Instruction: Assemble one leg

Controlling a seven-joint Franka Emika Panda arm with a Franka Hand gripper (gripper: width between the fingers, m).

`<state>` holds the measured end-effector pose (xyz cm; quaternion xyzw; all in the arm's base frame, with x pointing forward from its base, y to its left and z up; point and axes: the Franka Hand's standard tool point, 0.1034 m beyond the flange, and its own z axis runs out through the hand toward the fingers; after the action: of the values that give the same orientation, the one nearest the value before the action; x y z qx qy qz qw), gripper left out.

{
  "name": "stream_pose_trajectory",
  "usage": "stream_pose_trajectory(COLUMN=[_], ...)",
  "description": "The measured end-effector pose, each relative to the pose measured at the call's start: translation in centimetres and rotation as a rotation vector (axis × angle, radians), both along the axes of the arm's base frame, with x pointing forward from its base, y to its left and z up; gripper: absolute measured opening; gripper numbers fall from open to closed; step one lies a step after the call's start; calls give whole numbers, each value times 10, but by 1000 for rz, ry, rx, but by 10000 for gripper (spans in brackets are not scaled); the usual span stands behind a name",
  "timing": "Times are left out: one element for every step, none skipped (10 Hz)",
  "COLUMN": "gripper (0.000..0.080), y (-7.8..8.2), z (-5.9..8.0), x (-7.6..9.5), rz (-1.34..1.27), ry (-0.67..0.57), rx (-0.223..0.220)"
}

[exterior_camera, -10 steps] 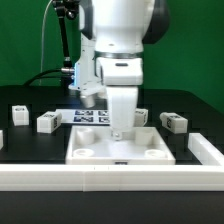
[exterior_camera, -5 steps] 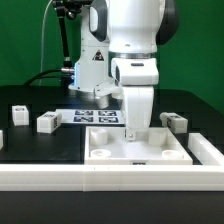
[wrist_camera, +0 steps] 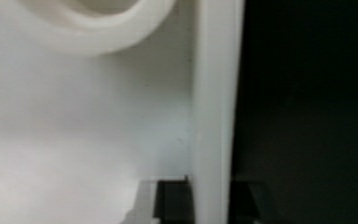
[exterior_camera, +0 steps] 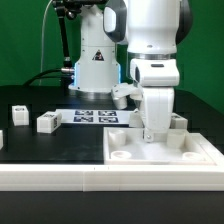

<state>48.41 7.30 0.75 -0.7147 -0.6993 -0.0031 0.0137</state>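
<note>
My gripper (exterior_camera: 153, 133) is shut on the far edge of the large flat white square panel (exterior_camera: 158, 160), which lies at the exterior view's right. In the wrist view the panel's thin edge (wrist_camera: 211, 120) runs between my two dark fingers (wrist_camera: 172, 203), and a round corner socket (wrist_camera: 108, 25) shows beyond. Two legs, small white tagged posts, stand at the exterior view's left (exterior_camera: 18, 113) (exterior_camera: 46, 122). Another leg (exterior_camera: 180, 122) stands just behind my gripper, partly hidden.
The marker board (exterior_camera: 97, 116) lies at the back middle, in front of the arm's base (exterior_camera: 95, 70). A low white wall (exterior_camera: 50, 178) runs along the table's front and turns up at the exterior view's right (exterior_camera: 208, 148), next to the panel.
My gripper has moved toward the exterior view's right, and the panel has slid with it from the middle to the right side wall.
</note>
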Motion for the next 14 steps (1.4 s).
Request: stream_pose_trajectory(gripper=[59,59,59,59,166,305,442,442,596,634,634,647,647,649], y=[0,-1,-1,-1,-1,-1,-1,-1,-1,-1,-2,-2,-2,-1], z=[0,0,0,0,0,0,0,0,0,0,0,0,0,2], x=[3,4,4,4,4,4,4,4,4,4,4,4,4,4], rz=[2,0,0,-1,-1,-1,-1,-1,-2,-2,-2,-2,-2,-10], ry=[6,5,5,5,5,5,5,5,5,5,5,5,5,3], rx=[-3,-3,-3,-3,-3,-3,-3,-3,-3,-3,-3,-3,-3,-4])
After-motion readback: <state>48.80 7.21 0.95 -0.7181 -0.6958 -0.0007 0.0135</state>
